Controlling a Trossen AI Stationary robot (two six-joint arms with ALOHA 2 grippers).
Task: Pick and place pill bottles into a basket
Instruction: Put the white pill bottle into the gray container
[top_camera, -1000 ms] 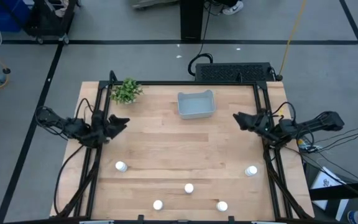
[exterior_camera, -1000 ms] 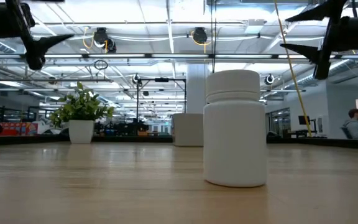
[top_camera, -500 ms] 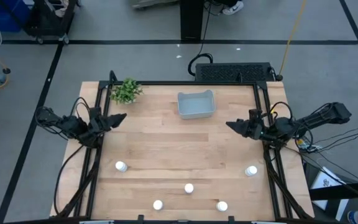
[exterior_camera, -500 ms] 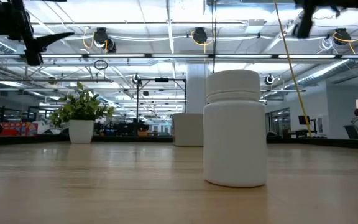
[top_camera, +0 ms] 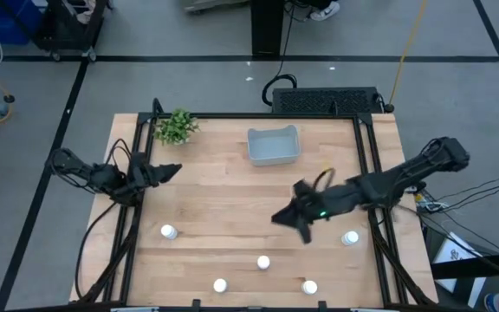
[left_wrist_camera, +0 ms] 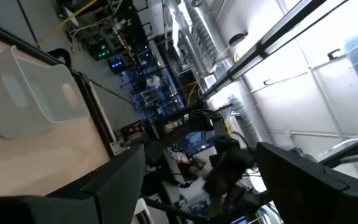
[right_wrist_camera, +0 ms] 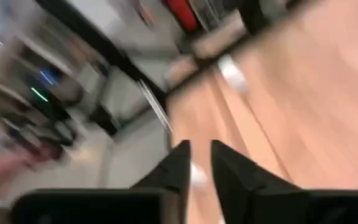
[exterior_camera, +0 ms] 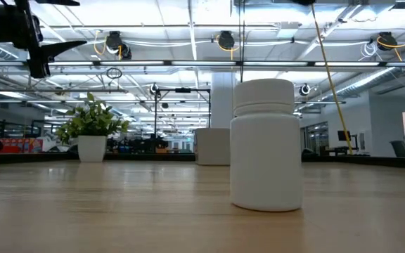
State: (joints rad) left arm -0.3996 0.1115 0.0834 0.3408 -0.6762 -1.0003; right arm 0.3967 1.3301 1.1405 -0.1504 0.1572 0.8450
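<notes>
Several white pill bottles stand upright on the wooden table's near half: one at the left [top_camera: 169, 231], one in the middle [top_camera: 263, 262], one by the right edge [top_camera: 350, 237], and others at the near edge. One bottle [exterior_camera: 266, 147] fills the low view. The grey-blue basket [top_camera: 273, 145] sits at the far middle. My right gripper [top_camera: 286, 218] hangs shut and empty above the table's middle, left of the right-edge bottle; its fingers [right_wrist_camera: 197, 163] stand close together. My left gripper [top_camera: 170, 171] waits open at the left edge, its fingers wide apart [left_wrist_camera: 204, 186].
A small green plant [top_camera: 176, 126] in a white pot stands at the far left corner. A black frame rail [top_camera: 373, 186] runs along the table's right edge. Bare wood lies between the basket and the bottles.
My right gripper has swung from the table's right edge out over the middle, toward the near left, rising out of the low view. It has rolled and tipped, and its fingers have shut on nothing. The bottles and basket have kept their places.
</notes>
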